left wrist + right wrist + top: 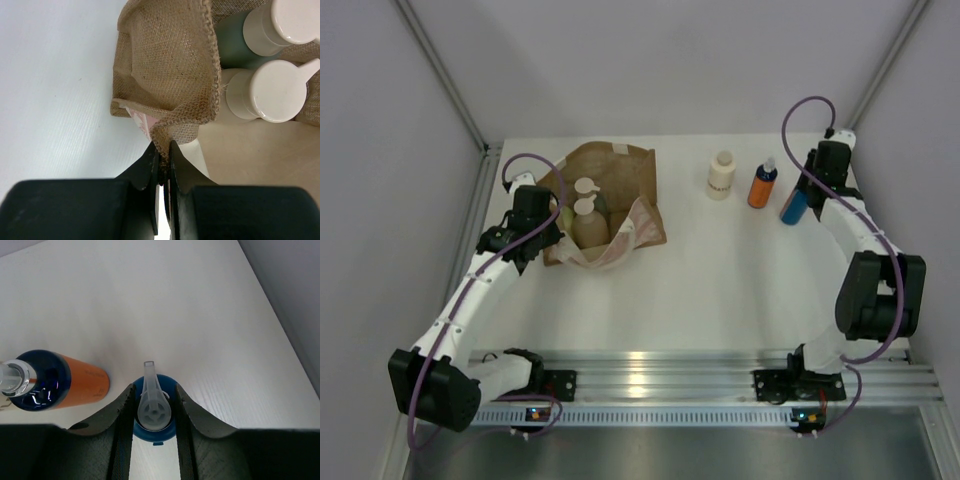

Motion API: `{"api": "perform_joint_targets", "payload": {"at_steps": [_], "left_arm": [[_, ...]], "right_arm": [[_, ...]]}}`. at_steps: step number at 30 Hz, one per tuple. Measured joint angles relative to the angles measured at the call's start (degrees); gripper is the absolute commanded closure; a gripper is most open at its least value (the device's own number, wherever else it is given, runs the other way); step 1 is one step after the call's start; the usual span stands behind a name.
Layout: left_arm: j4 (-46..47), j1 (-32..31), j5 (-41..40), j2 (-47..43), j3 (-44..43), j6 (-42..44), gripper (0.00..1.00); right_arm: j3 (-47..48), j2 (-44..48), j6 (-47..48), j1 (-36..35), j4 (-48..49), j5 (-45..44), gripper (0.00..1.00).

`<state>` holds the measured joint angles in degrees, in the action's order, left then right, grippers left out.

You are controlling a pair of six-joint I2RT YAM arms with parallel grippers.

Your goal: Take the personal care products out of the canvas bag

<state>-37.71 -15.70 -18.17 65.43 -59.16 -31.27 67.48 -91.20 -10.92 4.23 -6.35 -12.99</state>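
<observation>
Table (720, 290) w/ canvas bag (620, 170) hiding most of 2 bottles (590, 228).

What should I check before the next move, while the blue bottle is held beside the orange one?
1. Left jaws shut on the edge of the canvas bag: ok.
2. Right jaws shut around the neck of the blue bottle: ok.
3. Blue bottle apart from the orange bottle: ok, a gap shows in the right wrist view.
4. Blue bottle's base resting on the table: cannot tell.
5. Orange bottle and cream bottle upright on the table: ok.
6. Bag emptied: not ok, at least two white-capped bottles stand inside.
</observation>
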Motion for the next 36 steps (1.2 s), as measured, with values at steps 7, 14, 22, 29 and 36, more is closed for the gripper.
{"api": "perform_joint_targets", "payload": {"at_steps": [7, 14, 22, 29, 36], "left_arm": [[0.0, 0.0, -0.2, 0.0, 0.0, 0.0, 1.00], [0.0, -0.1, -0.3, 0.0, 0.0, 0.2, 1.00], [-0.1, -0.1, -0.3, -0.1, -0.1, 0.1, 1.00], [-0.8, -0.1, -1.5, -2.2, -0.1, -0.8, 1.00], [-1.9, -0.2, -3.1, -2.7, -0.1, -3.0, 1.00]], "right_arm": [[0.0, 0.0, 1.7, -1.8, 0.8, -0.8, 0.42], [2.9, 0.0, 1.8, -3.1, -2.1, -2.2, 0.21], [12.3, 4.7, -3.3, -8.9, -7.3, -2.1, 0.21], [18.1, 7.2, -8.0, -33.8, -8.7, -0.4, 0.26], [36.5, -7.9, -11.2, -55.3, -13.5, -3.7, 0.25]]}}
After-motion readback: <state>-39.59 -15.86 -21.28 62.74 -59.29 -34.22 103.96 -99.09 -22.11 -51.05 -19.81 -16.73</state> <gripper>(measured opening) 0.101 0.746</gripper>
